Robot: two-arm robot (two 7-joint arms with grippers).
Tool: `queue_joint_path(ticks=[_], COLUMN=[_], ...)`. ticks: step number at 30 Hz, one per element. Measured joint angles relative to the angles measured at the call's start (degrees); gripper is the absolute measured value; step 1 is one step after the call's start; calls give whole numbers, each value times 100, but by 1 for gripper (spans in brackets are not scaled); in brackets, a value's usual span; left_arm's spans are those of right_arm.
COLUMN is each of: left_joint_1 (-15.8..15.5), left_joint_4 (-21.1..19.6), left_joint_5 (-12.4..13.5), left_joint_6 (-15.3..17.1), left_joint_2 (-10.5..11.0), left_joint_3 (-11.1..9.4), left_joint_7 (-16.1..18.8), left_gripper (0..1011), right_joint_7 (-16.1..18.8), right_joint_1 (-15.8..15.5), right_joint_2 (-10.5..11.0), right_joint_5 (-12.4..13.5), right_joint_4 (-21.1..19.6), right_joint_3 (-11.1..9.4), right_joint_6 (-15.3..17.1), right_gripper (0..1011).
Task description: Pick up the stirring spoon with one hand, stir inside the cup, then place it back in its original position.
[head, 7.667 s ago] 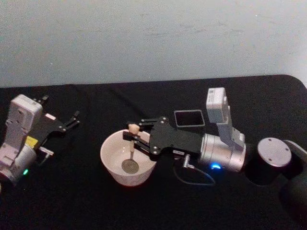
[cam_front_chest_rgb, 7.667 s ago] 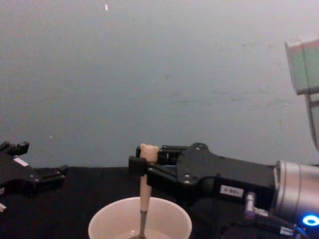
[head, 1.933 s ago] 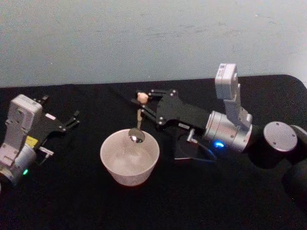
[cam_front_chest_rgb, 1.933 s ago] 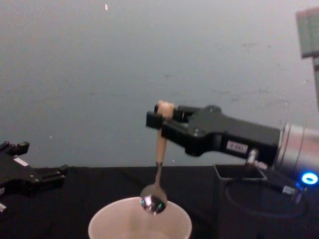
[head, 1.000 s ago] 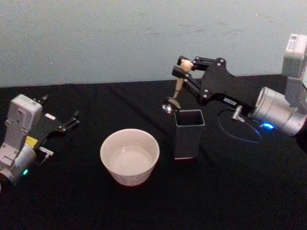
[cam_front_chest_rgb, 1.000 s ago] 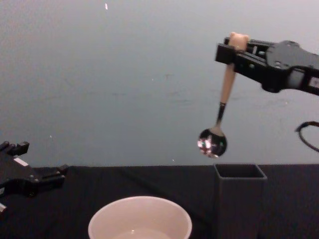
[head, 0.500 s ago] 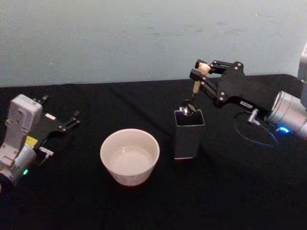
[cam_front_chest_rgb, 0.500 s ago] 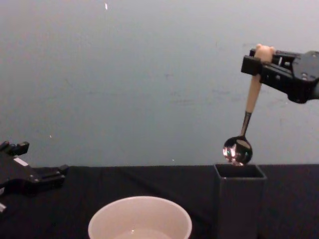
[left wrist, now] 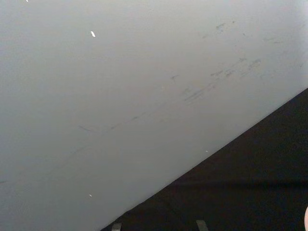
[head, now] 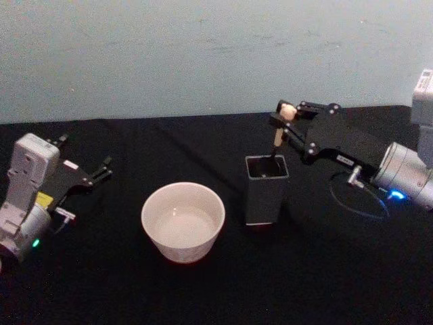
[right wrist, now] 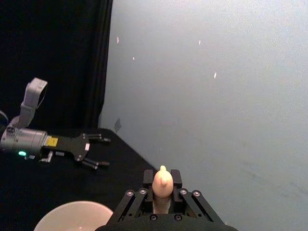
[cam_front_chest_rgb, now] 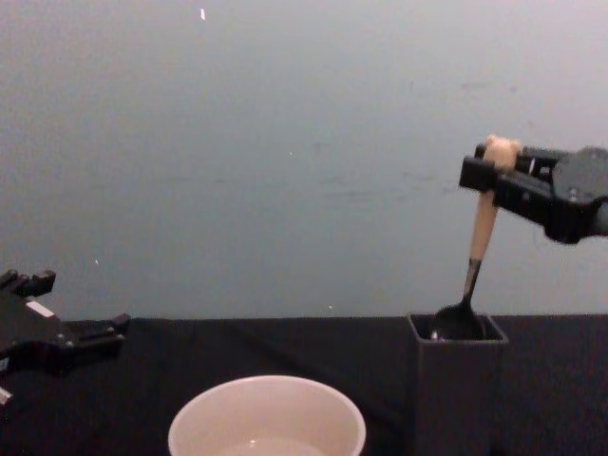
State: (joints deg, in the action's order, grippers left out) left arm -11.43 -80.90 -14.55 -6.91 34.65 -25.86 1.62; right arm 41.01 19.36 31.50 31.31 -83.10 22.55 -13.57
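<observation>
Your black two-fingered right gripper (head: 285,116) is pinched tight on the thin pale beige stirring spoon with the little bear head (cam_front_chest_rgb: 481,226) — it holds it just under the bear. The spoon hangs almost straight down below the fingers, and its dark round bowl is dipped into the open top of the dark grey square box holder (head: 265,189). The wide round cream-white cup (head: 183,221) sits on the black table (head: 203,291), down and off to the left of that gripper — not touching the holder. Your left gripper (head: 100,169) rests far off on the left, its fingers spread apart and holding nothing.
</observation>
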Motion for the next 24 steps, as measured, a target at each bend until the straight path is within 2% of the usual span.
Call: queue_joint_path(ticks=[10,24], left_joint_1=[0,0], left_joint_4=[0,0], left_joint_5=[0,0], left_joint_6=[0,0], left_joint_2=[0,0], left_joint_3=[0,0], left_joint_7=[0,0], left_gripper=[1001,1001], right_joint_7=[-134,-207], right_joint_1=[-2,7], right_joint_2=[-195,-389], right_joint_5=[-198,-243], right_joint_4=[348,702], right_joint_3=[182,294], right_joint_6=[151,365], right_gripper=[211,211])
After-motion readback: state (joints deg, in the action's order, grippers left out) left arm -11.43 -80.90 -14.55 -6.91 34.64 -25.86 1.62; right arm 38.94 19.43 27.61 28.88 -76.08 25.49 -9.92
